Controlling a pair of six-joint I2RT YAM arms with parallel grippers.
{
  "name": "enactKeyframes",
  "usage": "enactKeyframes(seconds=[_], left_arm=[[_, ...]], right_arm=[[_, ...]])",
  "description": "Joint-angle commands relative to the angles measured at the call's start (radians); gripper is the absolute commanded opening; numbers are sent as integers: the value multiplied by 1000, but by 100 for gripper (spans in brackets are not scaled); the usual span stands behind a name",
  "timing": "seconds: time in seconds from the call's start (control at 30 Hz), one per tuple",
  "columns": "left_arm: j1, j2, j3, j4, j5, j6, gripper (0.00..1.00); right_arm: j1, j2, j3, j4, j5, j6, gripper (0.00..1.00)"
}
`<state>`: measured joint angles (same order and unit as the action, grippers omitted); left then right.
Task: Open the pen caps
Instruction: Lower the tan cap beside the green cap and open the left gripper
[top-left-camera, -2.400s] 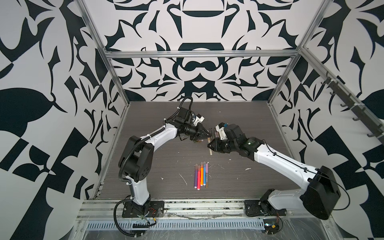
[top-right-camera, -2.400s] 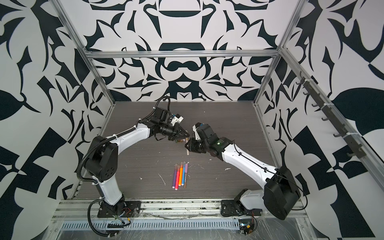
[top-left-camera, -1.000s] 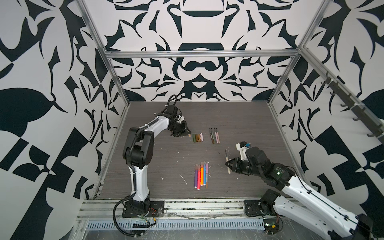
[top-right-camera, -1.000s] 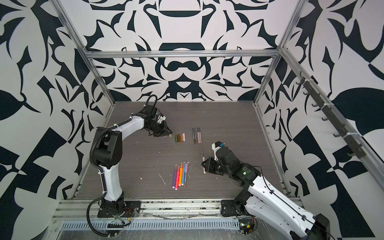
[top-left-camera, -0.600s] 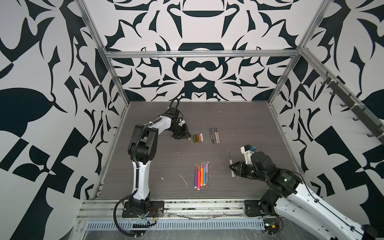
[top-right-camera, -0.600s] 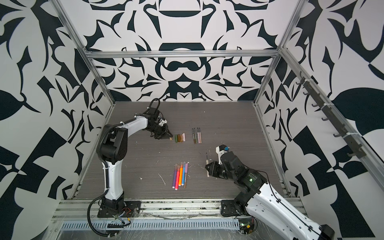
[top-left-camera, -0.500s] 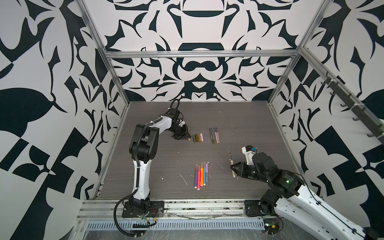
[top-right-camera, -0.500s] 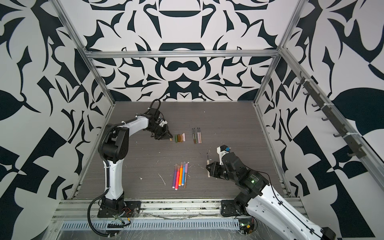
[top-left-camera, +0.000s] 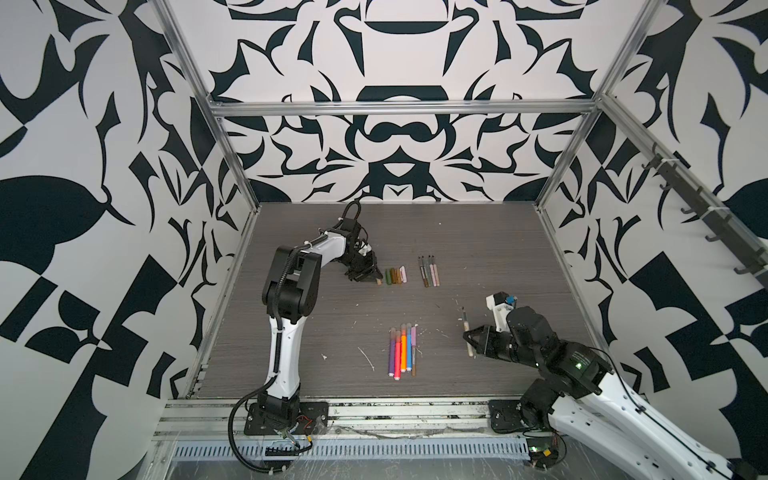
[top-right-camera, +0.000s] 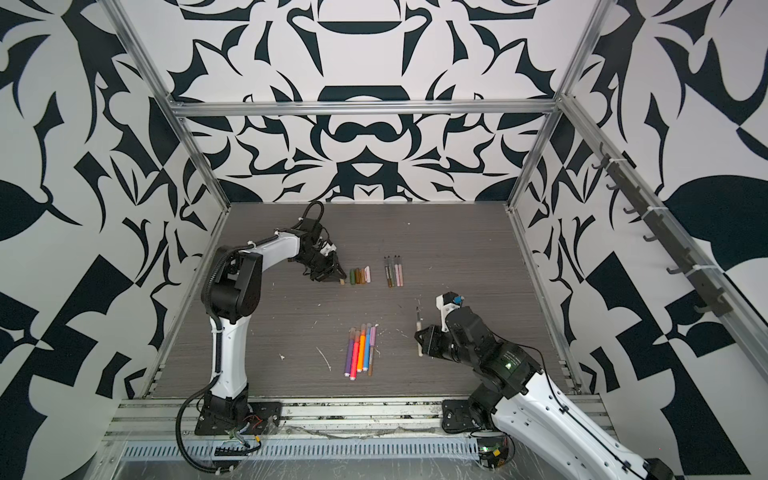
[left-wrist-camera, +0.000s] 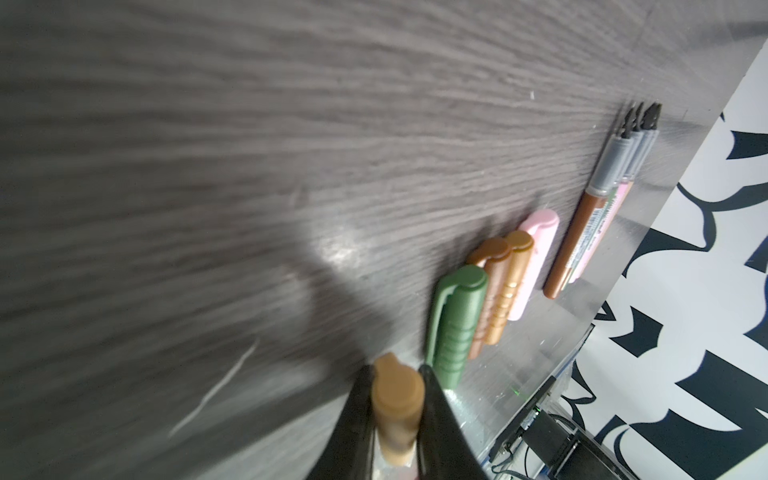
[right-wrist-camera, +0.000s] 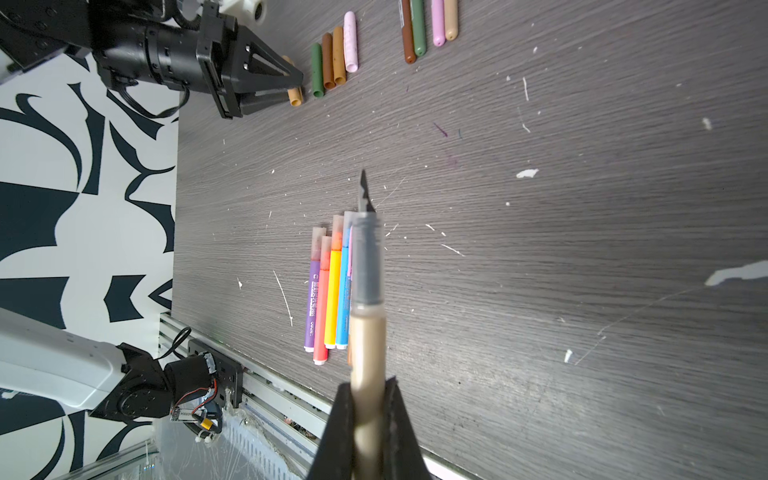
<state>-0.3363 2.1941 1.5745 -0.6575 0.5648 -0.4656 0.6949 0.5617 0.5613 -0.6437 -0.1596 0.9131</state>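
My left gripper (top-left-camera: 371, 277) sits low on the table (top-left-camera: 478, 241), jaws narrow around a tan cap (left-wrist-camera: 397, 392) just beside the row of loose caps (top-left-camera: 395, 275). Setting it down is the step in hand. Next those jaws should part and lift straight off. Further right lie four bare pens (top-left-camera: 428, 272). My right gripper (right-wrist-camera: 368, 386) is clamped on the tan pen (right-wrist-camera: 368, 332), tip bare, and I judge it belongs with those four.
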Motion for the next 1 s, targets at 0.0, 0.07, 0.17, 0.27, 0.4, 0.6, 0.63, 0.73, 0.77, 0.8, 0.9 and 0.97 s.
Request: enactKeyframes(seconds=[0.0,0.07,0.17,0.27,0.4,0.6,0.63,0.73,0.77,0.8,0.9,0.97], left_arm=[[-12,29,24,-48,0,22,24],[-15,28,25,-50,1,22,25],[-16,29,26,-50,6,24,26],[-17,27,27,-52,9,24,27],[-18,21,29,-51,12,22,30],[-19,7,30,-53,2,24,30],[-19,7,31,-53,-2,24,30],[-19,1,30,-56,-18,24,30],[-19,-4,29,-54,-28,25,30],[-20,-11,26,-49,-34,25,30],[-20,-45,4,-13,-41,19,30],[-19,-67,-17,19,-42,12,30]], right_arm=[[-5,-2,-1,-1,18,-16,0],[-3,3,0,1,20,-18,0],[-4,13,2,7,18,-19,0],[-3,20,3,11,17,-19,0],[-3,25,6,15,16,-19,0],[-4,28,6,16,14,-19,0],[-3,28,6,16,14,-19,0],[-3,25,5,16,13,-17,0],[-2,24,5,16,13,-16,0],[-4,22,3,16,14,-16,0],[-3,17,-1,13,15,-13,0],[-3,10,-7,11,15,-11,0]])
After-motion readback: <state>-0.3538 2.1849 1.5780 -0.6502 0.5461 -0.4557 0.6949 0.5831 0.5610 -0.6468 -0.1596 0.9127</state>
